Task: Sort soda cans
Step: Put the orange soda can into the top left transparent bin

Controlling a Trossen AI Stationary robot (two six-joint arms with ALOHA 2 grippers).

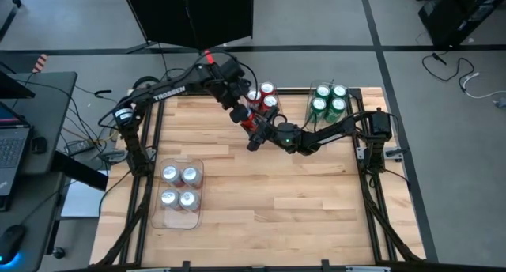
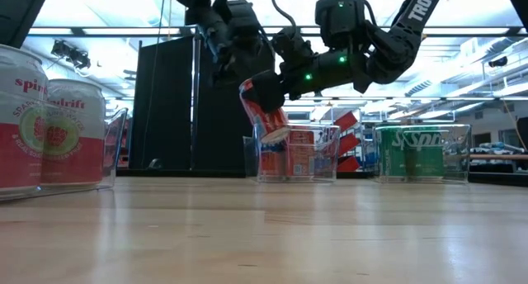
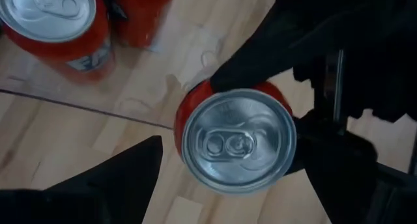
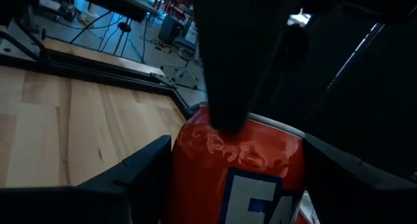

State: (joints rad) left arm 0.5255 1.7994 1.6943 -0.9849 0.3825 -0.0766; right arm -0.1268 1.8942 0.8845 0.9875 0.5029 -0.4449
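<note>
Jaws of right gripper (image 1: pixel 254 137) clamp red can (image 2: pixel 262 111), tilted above bench for binning; left gripper (image 1: pixel 243 116) jaws open, beside red bin (image 2: pixel 299 156).

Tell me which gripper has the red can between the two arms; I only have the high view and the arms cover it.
Observer: The right gripper. Its wrist view shows the red can clamped between its two fingers.
Operator: Is the left one also holding on?
Observer: No. The left gripper is open: in its wrist view, bare wood shows between its finger and the can.
Operator: Is the can resting on anything?
Observer: No. In the low view it hangs tilted, clear of the table, near the bin of red cans.
</note>
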